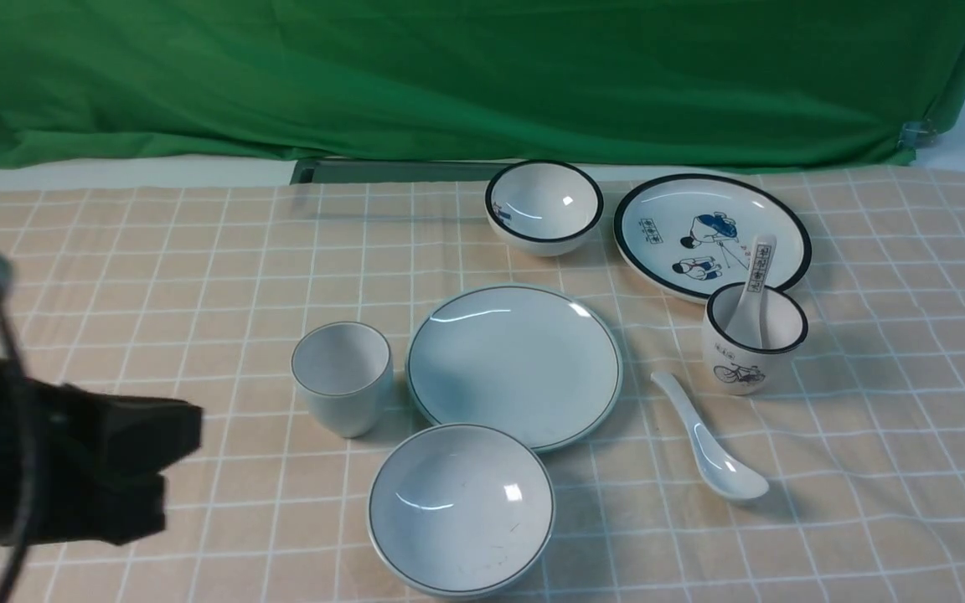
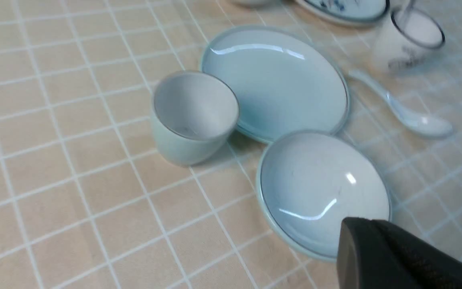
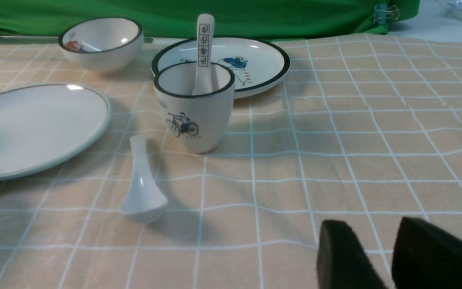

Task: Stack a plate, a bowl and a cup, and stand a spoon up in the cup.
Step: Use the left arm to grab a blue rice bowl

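Note:
The plain plate (image 1: 514,364) lies in the middle of the checked cloth. The plain bowl (image 1: 461,509) stands just in front of it and the plain cup (image 1: 342,377) upright at its left. The plain white spoon (image 1: 709,444) lies flat to the right of the plate. My left gripper (image 1: 185,452) hovers left of the cup and bowl. In the left wrist view its fingertips (image 2: 359,224) look pressed together over the near rim of the bowl (image 2: 319,188), holding nothing. My right gripper (image 3: 379,228) is out of the front view; its jaws stand a little apart, empty, above bare cloth near the spoon (image 3: 140,184).
At the back right are a black-rimmed bowl (image 1: 543,205), a cartoon plate (image 1: 667,201) and a bicycle cup (image 1: 752,335) holding a printed spoon (image 1: 757,276). A green cloth hangs behind the table.

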Controlling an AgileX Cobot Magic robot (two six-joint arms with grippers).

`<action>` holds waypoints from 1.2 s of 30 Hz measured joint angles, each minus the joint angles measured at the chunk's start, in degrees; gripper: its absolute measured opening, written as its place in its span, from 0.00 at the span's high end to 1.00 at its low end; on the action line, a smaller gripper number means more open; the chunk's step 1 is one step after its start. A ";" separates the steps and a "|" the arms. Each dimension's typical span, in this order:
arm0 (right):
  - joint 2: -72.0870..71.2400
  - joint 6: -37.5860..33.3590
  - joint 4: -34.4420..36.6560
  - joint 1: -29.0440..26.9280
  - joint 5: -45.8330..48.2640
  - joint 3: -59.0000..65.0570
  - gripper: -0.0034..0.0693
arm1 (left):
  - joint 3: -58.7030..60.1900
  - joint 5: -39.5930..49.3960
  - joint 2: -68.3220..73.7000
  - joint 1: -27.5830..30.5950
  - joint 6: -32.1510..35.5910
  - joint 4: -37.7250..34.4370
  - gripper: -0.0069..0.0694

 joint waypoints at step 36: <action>16.95 11.87 6.54 19.59 17.73 -26.99 0.78 | -21.24 -1.71 53.29 -30.57 0.15 25.78 0.76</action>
